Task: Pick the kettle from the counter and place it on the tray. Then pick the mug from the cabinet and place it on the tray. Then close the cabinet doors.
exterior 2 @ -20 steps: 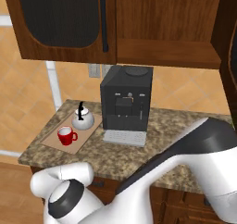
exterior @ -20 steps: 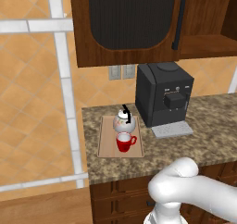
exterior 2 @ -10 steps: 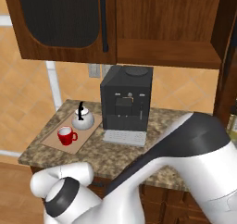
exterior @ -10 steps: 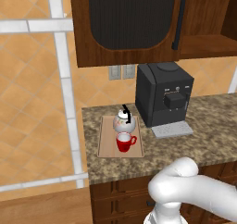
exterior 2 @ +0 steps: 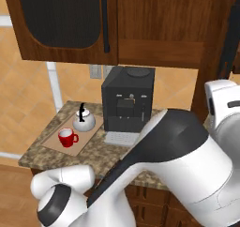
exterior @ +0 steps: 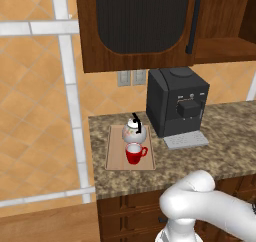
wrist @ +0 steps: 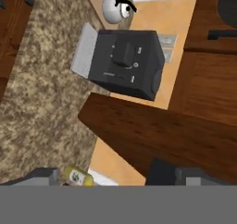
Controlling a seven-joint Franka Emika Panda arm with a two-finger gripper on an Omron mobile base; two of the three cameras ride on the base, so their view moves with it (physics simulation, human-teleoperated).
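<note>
The cabinet [exterior: 150, 26] runs off the top edge in both base views. In the hand view, the kettle [wrist: 115, 8] is near the top edge, and a small yellow object [wrist: 78, 176] stays unidentifiable.

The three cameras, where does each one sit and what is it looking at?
Left base view: sits behind the arm on its left, looking forward and down at the counter; the white arm rises at lower right.
Right base view: sits behind on the right, facing the same counter; the big white and dark arm rises from lower left.
Hand view: rides on the hand, rolled sideways, looking at the coffee machine; the finger tips show at the bottom.
All three share the kettle and coffee machine; both base views share the tray and mug.
</note>
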